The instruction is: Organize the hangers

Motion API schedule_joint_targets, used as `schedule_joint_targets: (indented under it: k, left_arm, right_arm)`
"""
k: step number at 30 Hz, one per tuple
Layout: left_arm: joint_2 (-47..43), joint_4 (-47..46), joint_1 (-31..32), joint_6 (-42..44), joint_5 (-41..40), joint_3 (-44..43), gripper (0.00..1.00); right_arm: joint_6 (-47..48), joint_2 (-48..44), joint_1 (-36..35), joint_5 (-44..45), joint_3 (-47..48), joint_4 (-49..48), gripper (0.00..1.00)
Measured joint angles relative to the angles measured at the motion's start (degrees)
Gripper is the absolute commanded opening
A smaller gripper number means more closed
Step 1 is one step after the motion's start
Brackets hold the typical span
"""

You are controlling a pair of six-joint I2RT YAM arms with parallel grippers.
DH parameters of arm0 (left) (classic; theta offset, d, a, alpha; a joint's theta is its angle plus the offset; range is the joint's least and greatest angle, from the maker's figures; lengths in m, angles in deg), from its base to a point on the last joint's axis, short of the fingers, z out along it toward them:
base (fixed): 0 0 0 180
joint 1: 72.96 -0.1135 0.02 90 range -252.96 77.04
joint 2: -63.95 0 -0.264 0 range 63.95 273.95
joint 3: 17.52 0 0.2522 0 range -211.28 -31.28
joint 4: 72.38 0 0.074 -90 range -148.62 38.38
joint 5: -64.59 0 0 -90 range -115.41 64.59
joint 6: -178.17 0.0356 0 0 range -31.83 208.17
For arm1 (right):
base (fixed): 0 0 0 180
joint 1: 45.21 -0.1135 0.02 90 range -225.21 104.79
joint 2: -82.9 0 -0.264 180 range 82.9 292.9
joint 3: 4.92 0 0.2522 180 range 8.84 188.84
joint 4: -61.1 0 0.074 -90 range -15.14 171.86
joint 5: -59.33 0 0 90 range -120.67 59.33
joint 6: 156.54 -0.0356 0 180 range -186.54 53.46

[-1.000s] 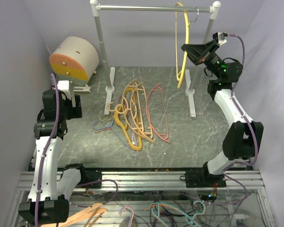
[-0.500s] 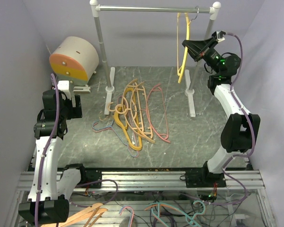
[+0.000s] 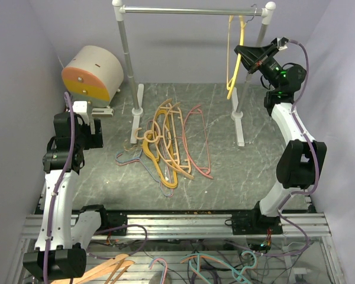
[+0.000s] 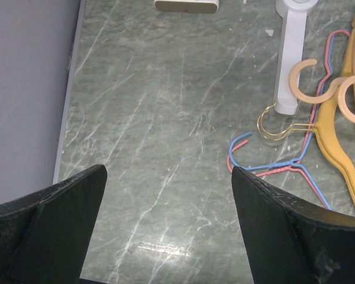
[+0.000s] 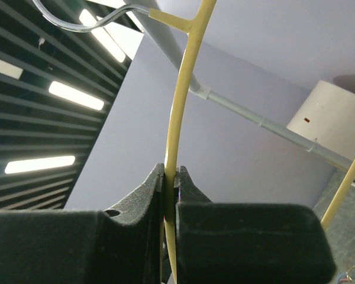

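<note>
A yellow plastic hanger (image 3: pixel 230 65) hangs by its metal hook at the right end of the clothes rail (image 3: pixel 183 10). My right gripper (image 3: pixel 242 53) is shut on its yellow arm, raised just below the rail. The right wrist view shows the jaws pinching the yellow arm (image 5: pixel 186 77) at the right gripper (image 5: pixel 170 177). A pile of yellow, orange, peach and pink hangers (image 3: pixel 165 142) lies on the table between the posts. My left gripper (image 4: pixel 168 236) is open and empty above bare table, left of the pile. Blue and red wire hooks (image 4: pixel 248 157) lie to its right.
The rail's white feet (image 3: pixel 136 121) (image 3: pixel 240 127) stand on the table on either side of the pile. A round drum with an orange and yellow face (image 3: pixel 92 74) sits at the back left. More hangers (image 3: pixel 106 269) lie below the table's front edge.
My right gripper has moved to the right with the yellow hanger, sliding its hook along the rail toward the right post. The left arm has not moved.
</note>
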Motion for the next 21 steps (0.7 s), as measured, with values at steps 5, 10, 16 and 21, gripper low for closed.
schedule_joint_targets:
  k: [5,10,16,21]
  left_arm:
    - [0.0,-0.02,0.0,0.13,0.0,0.02,0.99]
    - [0.0,-0.04,0.0,0.24,0.0,0.13,0.99]
    - [0.0,-0.04,0.0,0.35,0.0,0.24,0.99]
    - [0.02,-0.04,0.0,0.44,0.0,0.33,0.99]
  right_arm:
    - [-1.46,0.39,0.42,0.37,-1.2,0.24,0.0]
    - [-1.88,0.42,0.72,0.74,-2.38,0.39,0.0]
    - [-3.21,-0.46,2.4,2.36,-6.34,-4.83,0.0]
    - [-4.72,-1.16,3.98,2.93,-7.72,-6.91,0.0]
